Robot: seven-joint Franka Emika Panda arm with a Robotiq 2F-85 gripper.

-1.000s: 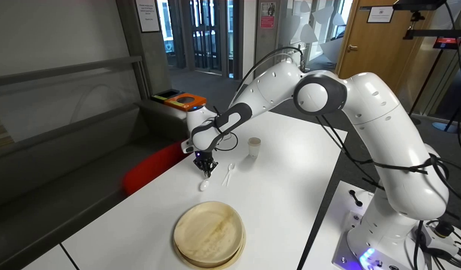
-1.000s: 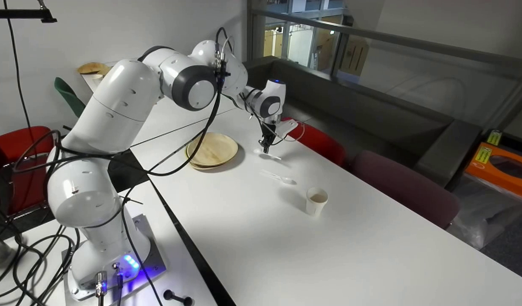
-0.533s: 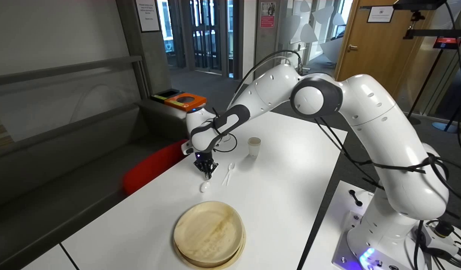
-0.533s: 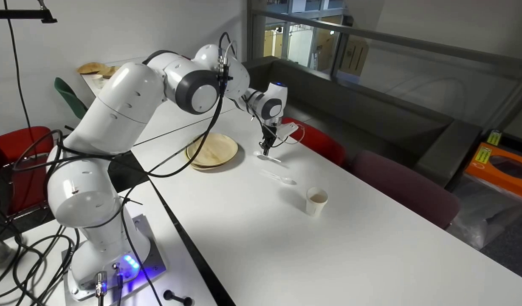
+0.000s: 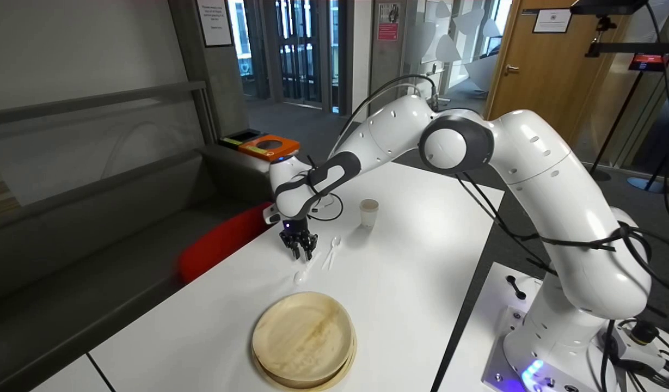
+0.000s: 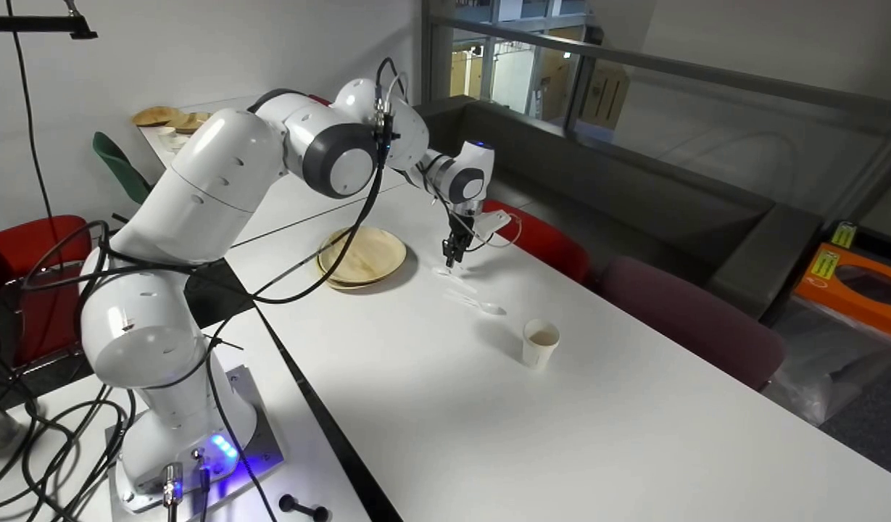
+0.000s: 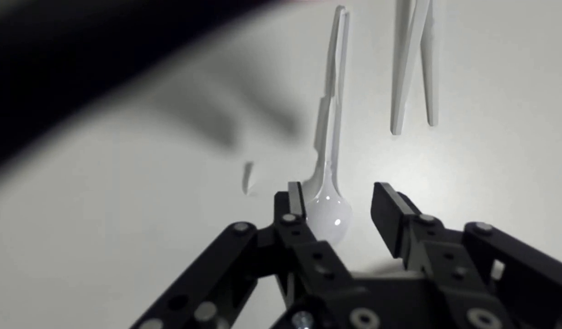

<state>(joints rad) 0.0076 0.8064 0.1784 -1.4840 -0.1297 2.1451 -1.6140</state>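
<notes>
- In an exterior view, the claw (image 5: 302, 256) has just parted its fingers, which were together on the white spoon (image 5: 300, 277); that spoon now lies on the worktop (image 5: 410, 283), just below the fingertips. I read this as a release, leaving the spoon loose.
- In an exterior view, the spoon sits nearer the edge by the sofa (image 5: 133, 218) than the edge by the robot base (image 5: 552, 343); a gap of worktop separates its bowl from the wooden plates (image 5: 302, 337), and a red chair (image 5: 220, 245) crowds the sofa edge.
- In an exterior view, crossed white cutlery (image 6: 491, 309) lies beside the spoon; the broadest room for moving runs from the paper cup (image 6: 540, 344) toward the robot-side edge.
- In the wrist view, the fingers (image 7: 296, 198) stand apart, clamping nothing, with the spoon's bowl showing between them.
</notes>
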